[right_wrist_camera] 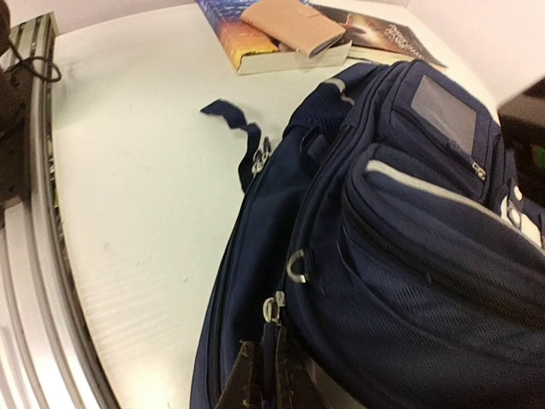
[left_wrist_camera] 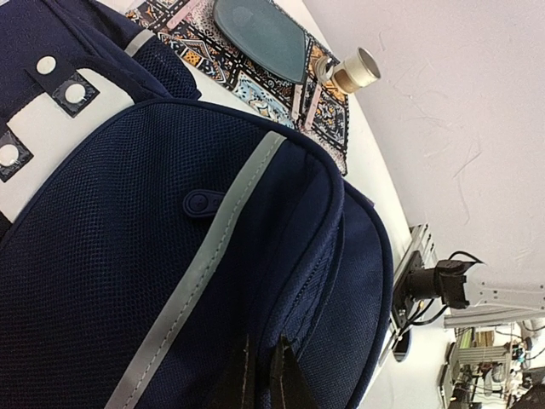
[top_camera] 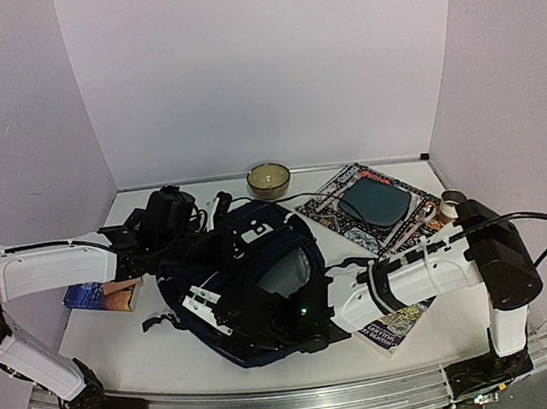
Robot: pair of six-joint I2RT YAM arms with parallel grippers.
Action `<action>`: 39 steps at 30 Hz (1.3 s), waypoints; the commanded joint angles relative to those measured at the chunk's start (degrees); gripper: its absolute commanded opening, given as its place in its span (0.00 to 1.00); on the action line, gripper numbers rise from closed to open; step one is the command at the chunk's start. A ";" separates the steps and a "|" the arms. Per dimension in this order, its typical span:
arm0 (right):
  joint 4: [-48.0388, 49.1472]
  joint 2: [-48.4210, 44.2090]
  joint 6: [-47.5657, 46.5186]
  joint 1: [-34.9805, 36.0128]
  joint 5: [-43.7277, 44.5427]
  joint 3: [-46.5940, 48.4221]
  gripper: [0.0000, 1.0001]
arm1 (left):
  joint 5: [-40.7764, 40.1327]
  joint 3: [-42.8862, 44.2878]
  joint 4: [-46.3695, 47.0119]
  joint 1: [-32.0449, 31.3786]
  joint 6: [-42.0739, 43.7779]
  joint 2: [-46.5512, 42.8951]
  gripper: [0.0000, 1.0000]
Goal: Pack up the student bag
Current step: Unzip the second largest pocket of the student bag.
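Observation:
The student bag (top_camera: 237, 292), a large navy backpack with grey-white trim, lies in the middle of the table. My left gripper (top_camera: 197, 237) reaches in from the left to its far-left edge. In the left wrist view the fingers (left_wrist_camera: 264, 341) are shut on a fold of the bag (left_wrist_camera: 170, 256) beside a zipper seam. My right gripper (top_camera: 275, 333) comes from the right to the bag's near edge. In the right wrist view it (right_wrist_camera: 262, 341) is shut on the navy pull tab of a silver zipper slider (right_wrist_camera: 271, 308) on the bag (right_wrist_camera: 409, 256).
A book (top_camera: 92, 295) with a tan wallet (top_camera: 123, 288) on it lies left of the bag. Behind the bag stands a round bowl. At the back right is a patterned placemat (top_camera: 339, 206) with a teal plate (top_camera: 374, 201) and a mug. Another book (top_camera: 399, 327) lies under my right arm.

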 commanded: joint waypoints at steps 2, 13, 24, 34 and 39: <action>8.18 3.15 -1.87 2.41 1.45 4.80 0.00 | 0.32 4.65 14.46 0.70 -4.38 -2.27 0.00; 14.83 8.90 -8.26 2.35 5.92 10.17 0.02 | 2.53 1.31 20.98 0.67 -10.05 -4.02 0.00; 14.32 0.71 -5.04 2.19 5.68 1.54 0.19 | -2.36 -2.62 20.88 0.84 -7.92 -6.61 0.00; 7.24 -16.08 4.50 1.13 5.42 -9.96 0.62 | -3.52 -5.22 20.14 1.55 -3.27 -4.44 0.00; 4.54 -21.33 16.03 -4.39 -1.49 -14.62 0.79 | -2.78 -3.52 20.07 1.63 -1.72 -3.32 0.00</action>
